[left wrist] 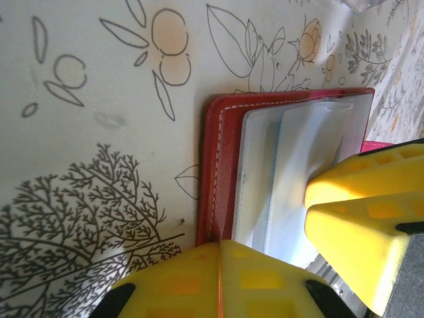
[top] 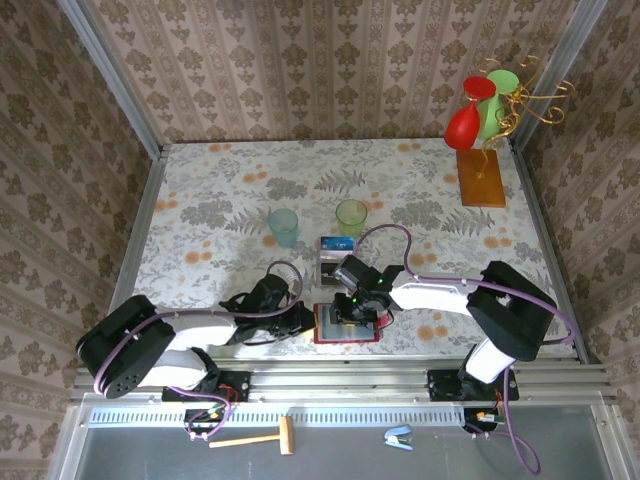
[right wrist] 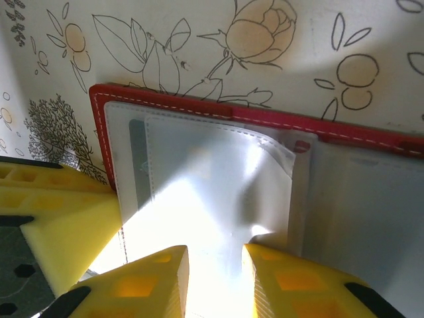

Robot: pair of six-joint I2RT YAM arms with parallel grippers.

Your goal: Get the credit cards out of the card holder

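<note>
From above, the card holder point(top: 328, 326) lies open on the flowered surface point(top: 220, 200), in the lower middle of the frame. The left gripper point(top: 303, 322) is at its left edge and the right gripper point(top: 358, 312) is over its middle. Just above it, and apart from it, lie a blue credit card point(top: 337, 243) and a grey credit card point(top: 328, 267). A teal cup point(top: 283, 226) and a green cup point(top: 351, 215) stand higher up in the frame.

In the left wrist view, the left jaws are closed together at the bottom of the frame. Their tips are at the red border of the card holder; I cannot tell if they pinch it. The right jaws are at the right side of the frame, on the clear pockets point(left wrist: 291, 172).

In the right wrist view, the right jaws stand a little apart at the bottom of the frame. One of the clear pockets, curled up, lies in the gap between them.
</note>
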